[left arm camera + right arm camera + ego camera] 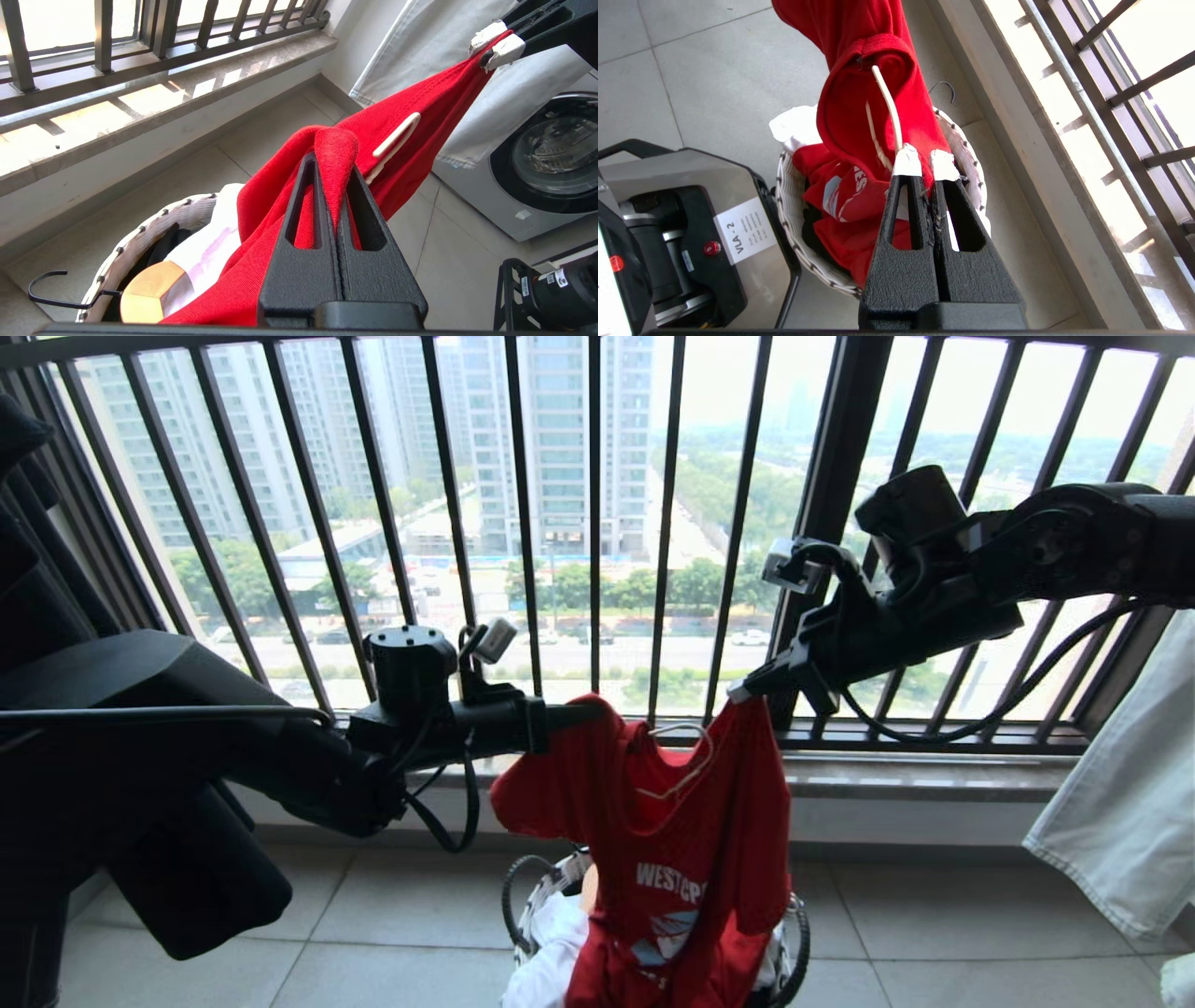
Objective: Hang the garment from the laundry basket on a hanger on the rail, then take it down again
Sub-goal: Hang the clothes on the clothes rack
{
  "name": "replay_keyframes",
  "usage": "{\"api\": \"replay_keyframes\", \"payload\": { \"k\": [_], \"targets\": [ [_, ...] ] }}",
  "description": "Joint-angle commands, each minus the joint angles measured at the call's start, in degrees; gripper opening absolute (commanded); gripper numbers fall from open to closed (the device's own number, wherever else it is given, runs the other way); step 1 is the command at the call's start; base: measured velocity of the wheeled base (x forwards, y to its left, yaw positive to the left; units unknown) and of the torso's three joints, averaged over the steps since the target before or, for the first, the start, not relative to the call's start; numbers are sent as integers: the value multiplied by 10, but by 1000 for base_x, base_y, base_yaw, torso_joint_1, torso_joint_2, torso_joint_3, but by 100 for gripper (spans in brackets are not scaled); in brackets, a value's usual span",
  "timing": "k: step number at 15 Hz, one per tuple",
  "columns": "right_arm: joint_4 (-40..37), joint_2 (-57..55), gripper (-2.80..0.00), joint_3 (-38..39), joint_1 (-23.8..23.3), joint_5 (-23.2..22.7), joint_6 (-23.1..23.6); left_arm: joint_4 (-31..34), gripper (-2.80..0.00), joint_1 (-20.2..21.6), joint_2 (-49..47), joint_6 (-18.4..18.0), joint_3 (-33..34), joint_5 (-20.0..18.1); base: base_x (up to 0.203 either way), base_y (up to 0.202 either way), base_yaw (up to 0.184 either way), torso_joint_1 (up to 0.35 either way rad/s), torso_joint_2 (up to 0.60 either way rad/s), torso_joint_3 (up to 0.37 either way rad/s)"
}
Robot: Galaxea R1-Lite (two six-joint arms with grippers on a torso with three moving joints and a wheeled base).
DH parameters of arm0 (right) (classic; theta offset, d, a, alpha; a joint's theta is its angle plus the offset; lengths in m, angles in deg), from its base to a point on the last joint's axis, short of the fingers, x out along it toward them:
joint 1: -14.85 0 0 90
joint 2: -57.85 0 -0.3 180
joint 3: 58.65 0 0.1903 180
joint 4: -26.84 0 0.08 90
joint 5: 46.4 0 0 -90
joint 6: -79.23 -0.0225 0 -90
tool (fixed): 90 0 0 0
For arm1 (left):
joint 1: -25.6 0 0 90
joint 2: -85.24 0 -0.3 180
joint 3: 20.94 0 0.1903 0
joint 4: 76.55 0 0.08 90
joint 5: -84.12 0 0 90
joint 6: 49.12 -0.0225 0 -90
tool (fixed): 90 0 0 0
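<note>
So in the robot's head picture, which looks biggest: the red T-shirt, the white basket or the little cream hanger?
1. The red T-shirt, held up by both tools.
2. The basket, though the shirt hides much of it, so this is unsure.
3. The cream hanger, only partly showing at the collar.

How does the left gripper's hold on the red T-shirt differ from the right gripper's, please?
The left gripper, with bare black fingers, pinches a shoulder of the red short-sleeved T-shirt; the right gripper, with white-taped fingertips, pinches the opposite one and sits slightly higher. The thin cream-white hanger reaches neither gripper's fingertips. Both are shut on fabric.
</note>
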Motion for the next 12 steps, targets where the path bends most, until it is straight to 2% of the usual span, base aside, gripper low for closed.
{"api": "replay_keyframes", "payload": {
  "k": [1,2,3,6,8,12],
  "targets": [
    [20,-8,-280,20,-2,-2,-5,-4,-280,3,-20,-12,1,-2,0,0,0,0,0,0],
    [27,-7,-280,25,-4,-3,-6,-4,-280,3,-23,-18,2,-2,0,0,0,0,0,0],
    [39,-6,-280,45,-6,-3,-10,-4,0,2,-26,-30,5,-2,0,0,0,0,0,0],
    [81,-2,-280,79,-10,-8,-22,-3,0,2,-30,-36,9,-2,0,0,0,0,0,0],
    [120,6,-280,117,-14,-17,-22,-3,0,3,-43,-58,19,-2,0,0,0,0,0,0],
    [127,22,-280,132,-17,-20,-31,-3,0,3,-49,-68,20,-2,0,0,0,0,0,0]
  ]
}}
